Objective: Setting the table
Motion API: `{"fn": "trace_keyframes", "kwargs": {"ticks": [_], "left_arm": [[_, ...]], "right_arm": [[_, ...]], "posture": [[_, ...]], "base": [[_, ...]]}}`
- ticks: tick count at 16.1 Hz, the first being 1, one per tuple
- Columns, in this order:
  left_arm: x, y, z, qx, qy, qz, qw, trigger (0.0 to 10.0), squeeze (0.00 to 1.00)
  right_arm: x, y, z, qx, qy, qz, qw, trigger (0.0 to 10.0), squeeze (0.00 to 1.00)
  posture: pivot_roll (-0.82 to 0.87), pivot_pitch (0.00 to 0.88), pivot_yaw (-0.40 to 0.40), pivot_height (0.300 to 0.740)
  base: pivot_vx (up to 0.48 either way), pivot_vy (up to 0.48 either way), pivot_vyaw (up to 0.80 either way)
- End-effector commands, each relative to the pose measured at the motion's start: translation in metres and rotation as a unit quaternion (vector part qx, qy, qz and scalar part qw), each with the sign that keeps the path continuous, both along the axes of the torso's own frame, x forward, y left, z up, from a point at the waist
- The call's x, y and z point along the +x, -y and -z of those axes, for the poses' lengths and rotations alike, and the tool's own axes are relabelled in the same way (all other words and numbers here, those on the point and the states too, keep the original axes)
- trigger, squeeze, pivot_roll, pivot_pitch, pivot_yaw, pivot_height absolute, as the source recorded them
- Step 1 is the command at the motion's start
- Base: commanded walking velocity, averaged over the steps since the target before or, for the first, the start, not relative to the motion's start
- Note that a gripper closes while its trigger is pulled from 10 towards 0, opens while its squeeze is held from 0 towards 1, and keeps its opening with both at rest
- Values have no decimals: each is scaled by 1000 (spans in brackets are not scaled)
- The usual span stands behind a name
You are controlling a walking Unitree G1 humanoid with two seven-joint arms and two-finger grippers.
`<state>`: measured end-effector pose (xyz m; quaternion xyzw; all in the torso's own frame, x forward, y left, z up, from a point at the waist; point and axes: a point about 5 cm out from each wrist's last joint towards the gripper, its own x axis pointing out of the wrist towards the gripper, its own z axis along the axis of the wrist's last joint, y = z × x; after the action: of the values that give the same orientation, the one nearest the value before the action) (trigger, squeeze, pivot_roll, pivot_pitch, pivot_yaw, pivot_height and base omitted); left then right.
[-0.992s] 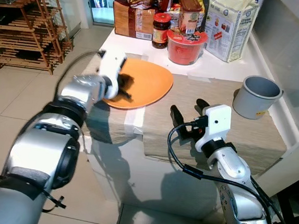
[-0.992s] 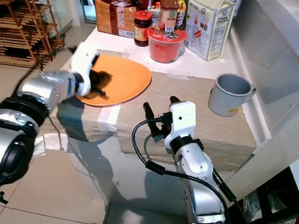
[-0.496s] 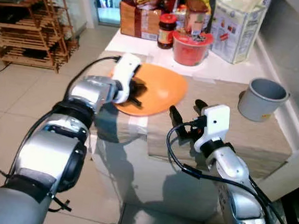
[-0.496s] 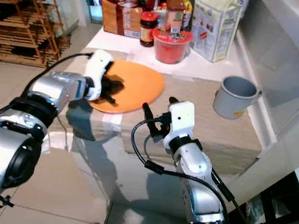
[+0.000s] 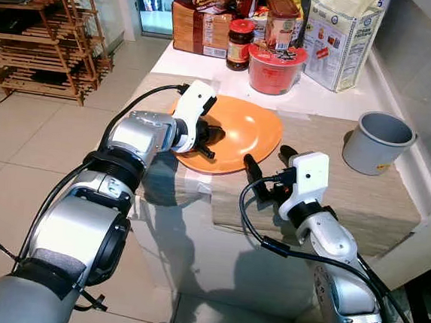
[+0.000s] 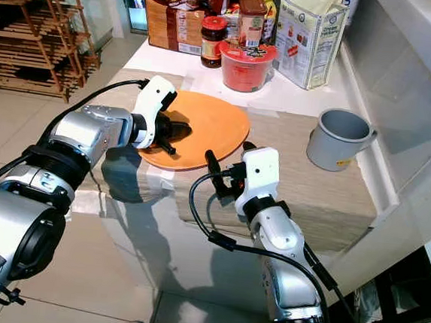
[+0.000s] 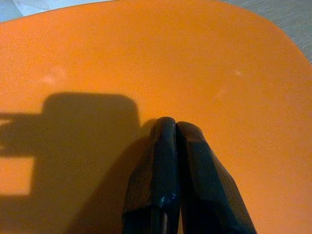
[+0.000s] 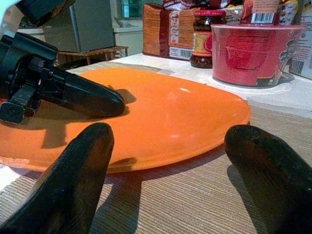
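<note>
- Left eye view: a wooden rack (image 5: pixel 41 44) is seen on the floor at 10 o'clock.
- The left end effector (image 5: pixel 208 140) is held over the left part of the orange plate (image 5: pixel 240 133), its fingers (image 7: pixel 168 161) pressed together over the plate's face.
- The plate is seen on the beige mat (image 5: pixel 350 181) of the surface (image 5: pixel 179 56), at centre.
- A red cup (image 5: pixel 273 64) and jars are seen at 12 o'clock.
- The right end effector (image 5: pixel 267 160) is held wide open, gripping nothing, just beside the plate's near edge.
- A grey mug (image 5: pixel 376 141) is seen at 2 o'clock.
</note>
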<state>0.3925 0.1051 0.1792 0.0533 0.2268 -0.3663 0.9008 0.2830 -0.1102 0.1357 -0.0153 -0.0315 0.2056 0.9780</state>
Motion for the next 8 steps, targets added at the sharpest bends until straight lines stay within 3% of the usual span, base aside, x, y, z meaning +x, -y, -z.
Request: {"fn": "trace_keyframes", "kwargs": {"ticks": [1, 8], "left_arm": [[-1, 0, 1, 3, -3, 3, 1000, 10000, 0], [-1, 0, 1, 3, -3, 3, 1000, 10000, 0]], "right_arm": [[2, -2, -5, -1, 7, -7, 1000, 10000, 0], [2, -2, -5, -1, 7, -7, 1000, 10000, 0]], "posture": [[-77, 0, 53, 736], [-77, 0, 53, 736]], "base": [[0, 0, 0], [0, 0, 0]]}}
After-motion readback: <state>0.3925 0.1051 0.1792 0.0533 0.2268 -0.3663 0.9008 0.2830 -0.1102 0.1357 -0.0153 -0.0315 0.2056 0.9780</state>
